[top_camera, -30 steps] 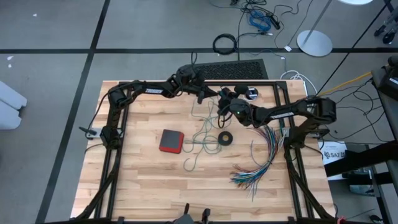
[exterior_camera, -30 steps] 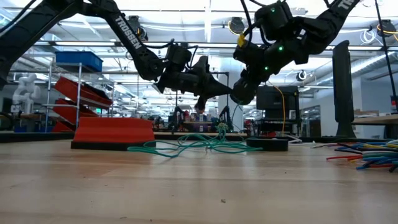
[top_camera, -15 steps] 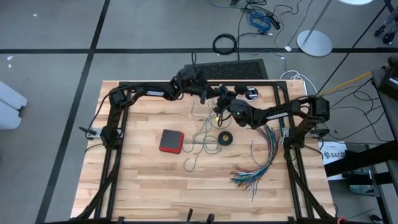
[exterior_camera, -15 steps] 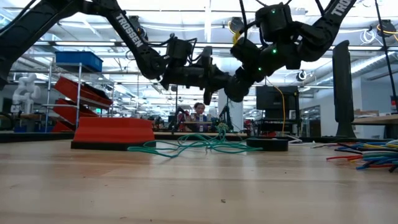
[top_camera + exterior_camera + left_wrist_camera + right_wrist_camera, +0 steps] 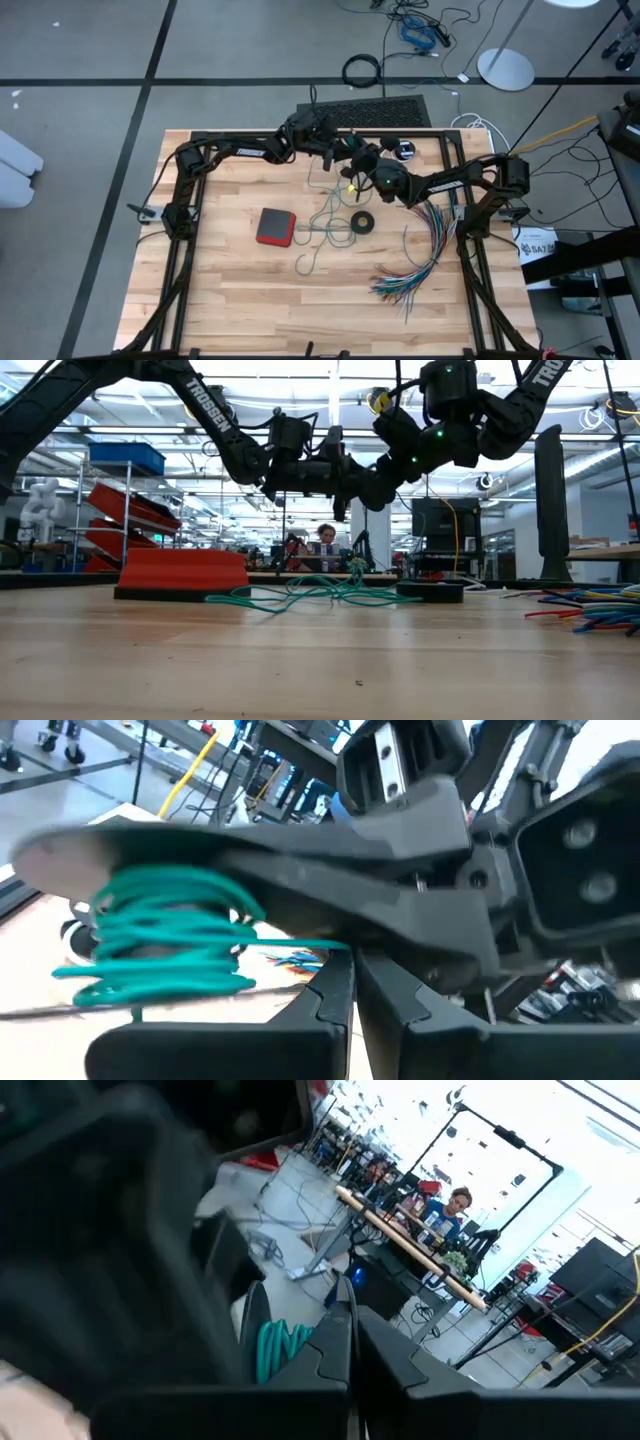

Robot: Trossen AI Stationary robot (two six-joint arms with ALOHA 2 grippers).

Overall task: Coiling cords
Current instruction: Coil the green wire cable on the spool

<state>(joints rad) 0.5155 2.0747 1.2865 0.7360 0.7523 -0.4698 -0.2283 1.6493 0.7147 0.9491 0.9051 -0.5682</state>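
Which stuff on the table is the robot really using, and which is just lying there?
Part of the job:
- teal-green cord, some coiled on the right tool
- left tool

Just lying about:
- white cord
- red box
- black tape ring
- multicoloured wires

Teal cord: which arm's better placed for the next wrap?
Left, probably. Teal cord is coiled around the right gripper, which serves as spool; left gripper sits beside those turns, fingers nearly closed.
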